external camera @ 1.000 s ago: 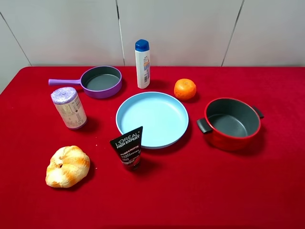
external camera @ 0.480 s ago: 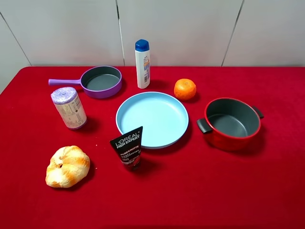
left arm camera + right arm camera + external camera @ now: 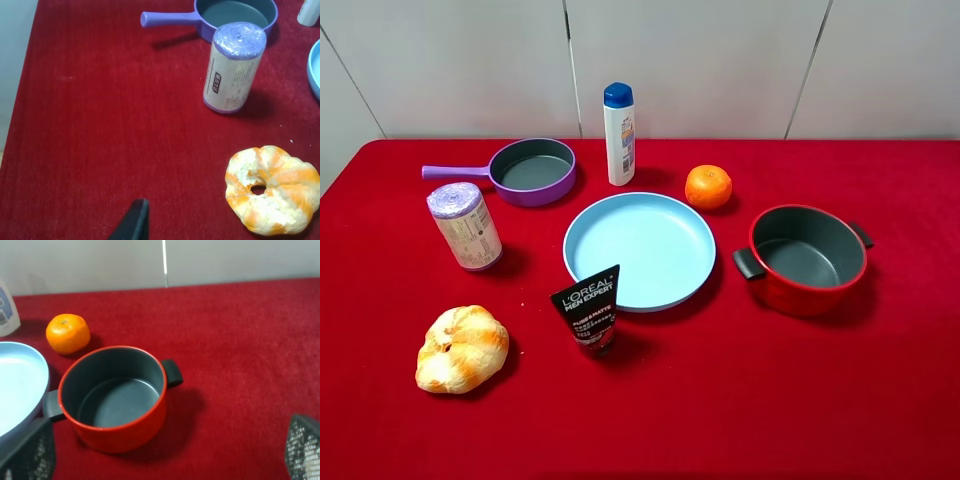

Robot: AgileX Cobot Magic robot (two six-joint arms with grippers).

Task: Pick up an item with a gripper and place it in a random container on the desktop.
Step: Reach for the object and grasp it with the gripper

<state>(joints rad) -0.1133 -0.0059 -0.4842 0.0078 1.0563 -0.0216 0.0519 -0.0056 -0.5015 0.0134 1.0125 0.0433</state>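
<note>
We take the high view as our clock face, with the light blue plate (image 3: 640, 250) at the centre of the red-covered table (image 3: 840, 400). The round red pot (image 3: 808, 285) sits at 3 o'clock from the plate, well apart from it. Its dark grey inside holds nothing, and its two short black handles stick out to the sides. The purple long-handled pan (image 3: 532, 190) lies at 10 o'clock, its handle pointing towards 9. At 8 o'clock rests a golden ring-shaped bread (image 3: 462, 348), and at 9 o'clock a paper-wrapped roll with a purple end (image 3: 466, 227) stands leaning. The white shampoo bottle with a blue cap (image 3: 619, 135) stands upright at 12 o'clock.

The black L'OREAL MEN EXPERT tube (image 3: 587, 308) stands on its cap at 7 o'clock, wide end up, just beside the plate's rim; we cannot tell whether they touch. The tangerine (image 3: 708, 186) sits at 1 o'clock, near the rim.

In its own wrist view the right gripper (image 3: 165, 455) hangs above the cloth near the pot with its jaws spread wide and nothing between them. Of the left gripper (image 3: 134, 224) we see one dark fingertip only, so we cannot tell how its jaws stand.
</note>
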